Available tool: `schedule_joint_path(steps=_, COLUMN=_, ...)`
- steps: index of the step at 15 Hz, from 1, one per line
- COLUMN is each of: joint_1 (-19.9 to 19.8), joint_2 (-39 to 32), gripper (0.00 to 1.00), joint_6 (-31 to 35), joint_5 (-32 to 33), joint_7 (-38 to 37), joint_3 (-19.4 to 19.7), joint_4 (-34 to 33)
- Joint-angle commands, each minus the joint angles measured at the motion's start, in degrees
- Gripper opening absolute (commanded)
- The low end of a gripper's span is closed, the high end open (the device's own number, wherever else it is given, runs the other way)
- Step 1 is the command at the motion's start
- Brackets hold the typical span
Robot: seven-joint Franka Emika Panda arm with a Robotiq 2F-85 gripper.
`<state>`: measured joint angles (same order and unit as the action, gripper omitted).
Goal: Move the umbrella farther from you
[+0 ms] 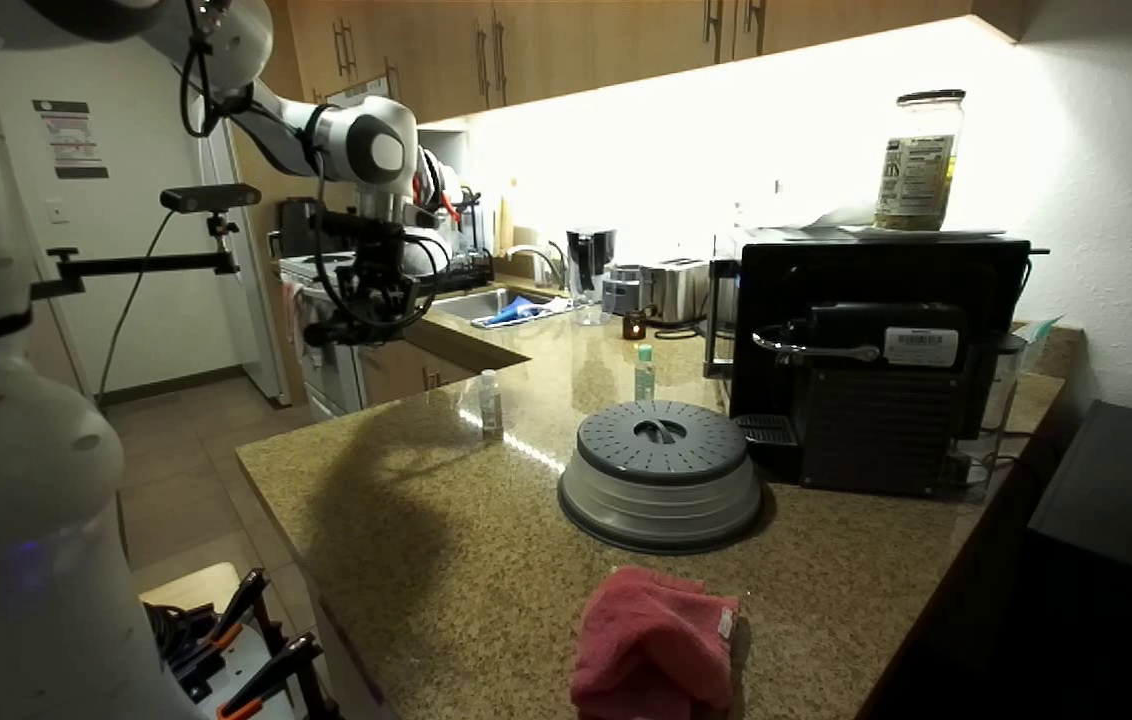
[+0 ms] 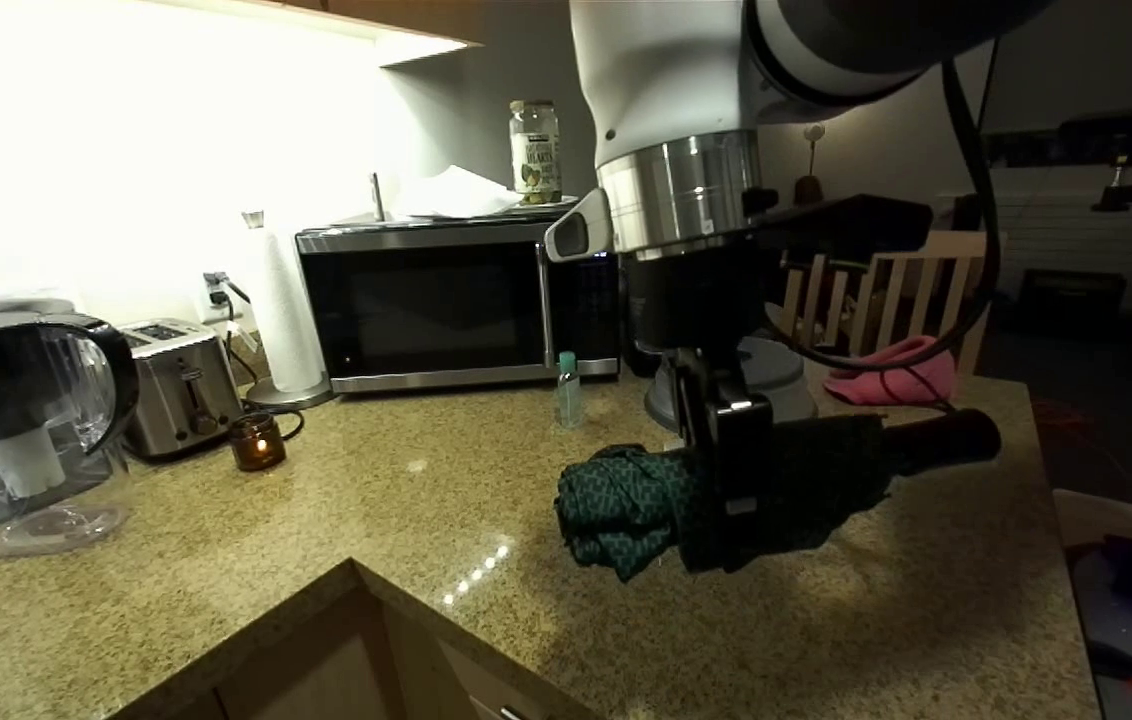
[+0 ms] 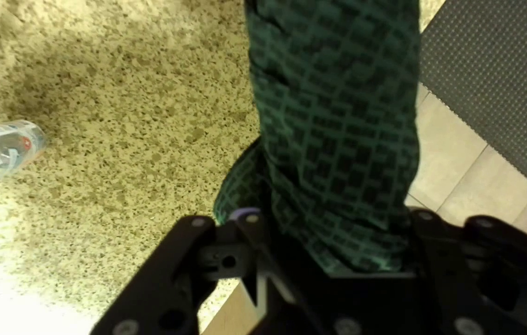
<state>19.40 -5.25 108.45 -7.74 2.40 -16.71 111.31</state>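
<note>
Light under the cabinets (image 1: 586,50) bleaches the wall (image 1: 646,170), shadow dims the counter (image 1: 396,510), and the wrist view's foreground seems blurred.

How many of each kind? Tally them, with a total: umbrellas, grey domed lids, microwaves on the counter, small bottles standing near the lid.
Umbrella: 1
Grey domed lid: 1
Microwave: 1
Small bottles near the lid, one green-capped: 2
Total: 5

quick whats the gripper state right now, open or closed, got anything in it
Gripper: closed, holding the dark green umbrella.
</note>
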Motion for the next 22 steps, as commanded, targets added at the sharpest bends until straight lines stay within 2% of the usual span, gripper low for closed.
schedule_joint_path(steps=1, joint_1=-1.9, joint_2=1.8, gripper=0.2, joint_6=-5.7, joint_5=2.0, joint_7=4.0, joint_3=0.7, joint_4=-2.2)
schedule_joint_path(steps=6, joint_1=-3.7, joint_2=3.9, gripper=0.2, joint_6=-12.5, joint_5=4.7, joint_7=8.5, joint_3=2.3, joint_4=-4.6)
schedule_joint_path(steps=12, joint_1=-5.1, joint_2=4.5, gripper=0.2, joint_6=-16.0, joint_5=8.7, joint_7=14.7, joint_3=3.7, joint_4=-8.2)
schedule_joint_path(steps=18, joint_1=-6.8, joint_2=1.1, gripper=0.2, joint_6=-16.2, joint_5=8.5, joint_7=22.8, joint_3=5.3, joint_4=-12.7)
schedule_joint_path(steps=22, joint_1=-8.1, joint_2=-3.8, gripper=0.2, joint_6=-17.5, joint_5=8.4, joint_7=28.1, joint_3=6.0, joint_4=-18.2)
